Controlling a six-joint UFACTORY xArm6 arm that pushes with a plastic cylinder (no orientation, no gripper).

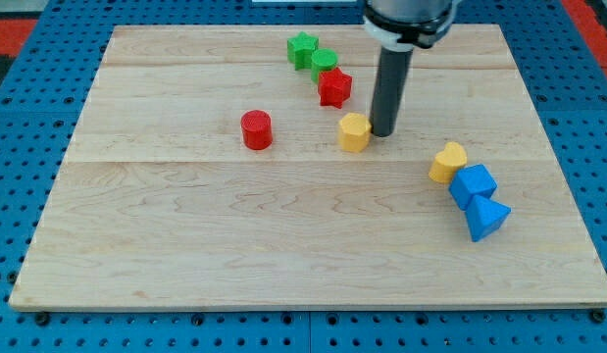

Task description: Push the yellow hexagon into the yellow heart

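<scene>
The yellow hexagon (354, 131) lies just right of the board's middle. My tip (382, 132) stands right beside it on its right, touching or nearly touching its edge. The yellow heart (447, 162) lies further toward the view's right and a little lower, apart from the hexagon, with my tip roughly between the two.
A blue cube (474, 184) and a blue triangle block (486, 218) sit right below the heart. A red star (333, 87), a green cylinder (324, 63) and a green star (302, 48) cluster above the hexagon. A red cylinder (256, 129) stands to its left. The wooden board (185, 245) lies on blue pegboard.
</scene>
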